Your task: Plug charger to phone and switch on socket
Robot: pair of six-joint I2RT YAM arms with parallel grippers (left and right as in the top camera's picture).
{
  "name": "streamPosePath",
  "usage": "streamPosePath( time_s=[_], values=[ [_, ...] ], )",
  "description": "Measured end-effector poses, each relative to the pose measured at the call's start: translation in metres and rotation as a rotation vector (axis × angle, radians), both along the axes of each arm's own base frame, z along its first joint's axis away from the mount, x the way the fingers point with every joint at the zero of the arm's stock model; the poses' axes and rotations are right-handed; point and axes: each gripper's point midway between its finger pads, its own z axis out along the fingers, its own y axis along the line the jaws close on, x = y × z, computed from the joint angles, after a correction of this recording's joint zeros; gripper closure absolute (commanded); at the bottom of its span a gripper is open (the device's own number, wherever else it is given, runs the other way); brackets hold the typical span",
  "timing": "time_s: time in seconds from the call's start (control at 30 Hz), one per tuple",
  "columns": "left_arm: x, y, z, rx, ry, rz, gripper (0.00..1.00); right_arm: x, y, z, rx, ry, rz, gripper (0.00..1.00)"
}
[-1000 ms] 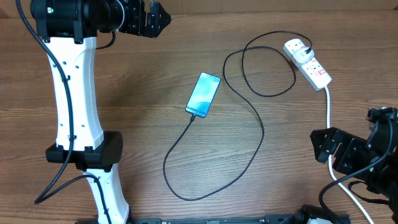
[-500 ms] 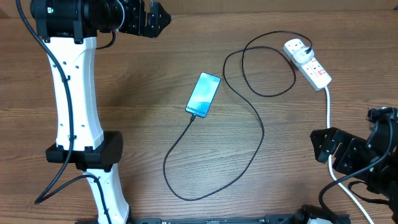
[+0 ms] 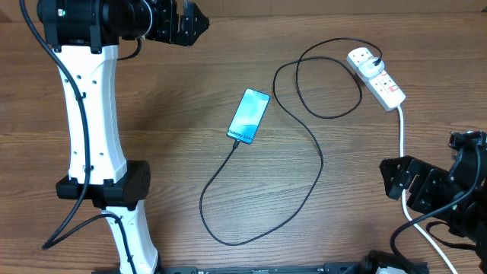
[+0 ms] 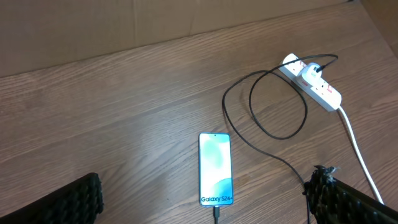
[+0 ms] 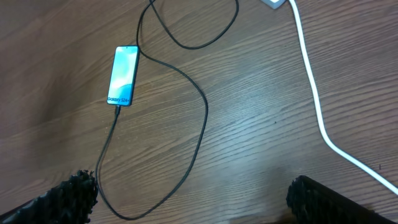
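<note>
Overhead: your phone (image 3: 249, 116) lies flat just above the middle of the desk (image 3: 175, 114), screen up and lit, top end toward 1 o'clock. The charger (image 3: 322, 161) meets its lower short edge, loops out toward 6 o'clock, climbs on the phone's 3 o'clock side, curls once and ends at the socket (image 3: 378, 78) at 2 o'clock; switch position too small to tell. The thick white lead (image 3: 402, 133) runs from the socket toward 5 o'clock. Your left hand (image 3: 196, 24) hovers at 11 o'clock, fingers apart, holding nothing, well apart from the phone. Your right hand (image 3: 392, 180) sits at 4 o'clock, fingers apart, empty; the white lead passes right by it.

Left wrist: fingers (image 4: 74, 202) at the bottom corners, spread wide; phone between them at 6 o'clock, "Galaxy S24" readable, black connector at its lower edge; socket at 2 o'clock with the charger's far end on it.

Right wrist: fingers (image 5: 59, 199) wide, nothing gripped; phone at 10 o'clock, charger trailing from its lower edge toward 7 o'clock; white lead crossing from 1 to 4 o'clock; only a corner of the socket shows at the top edge.
</note>
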Motion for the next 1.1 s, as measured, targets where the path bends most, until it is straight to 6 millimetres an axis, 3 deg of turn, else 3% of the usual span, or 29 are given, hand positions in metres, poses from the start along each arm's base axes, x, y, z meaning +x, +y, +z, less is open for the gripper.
streamPosePath(
  time_s=[0.13,0.3,0.47,0.73,0.9,1.1],
  values=[
    [0.000,0.000,0.000,0.000,0.000,0.000,0.00,0.006,0.002,0.007,-0.032,-0.056,0.033,0.00],
    [0.000,0.000,0.000,0.000,0.000,0.000,0.00,0.016,0.024,0.034,-0.065,-0.231,0.175,0.00],
    [0.000,0.000,0.000,0.000,0.000,0.000,0.00,0.005,0.042,0.048,-0.076,-0.325,0.287,0.00],
    [0.000,0.000,0.000,0.000,0.000,0.000,0.00,-0.010,0.041,0.056,-0.098,-0.384,0.301,0.00],
    [0.000,0.000,0.000,0.000,0.000,0.000,0.00,-0.014,0.040,0.038,-0.104,-0.411,0.298,0.00],
    [0.000,0.000,0.000,0.000,0.000,0.000,0.00,0.001,0.041,0.009,-0.115,-0.513,0.293,0.00]
  ],
)
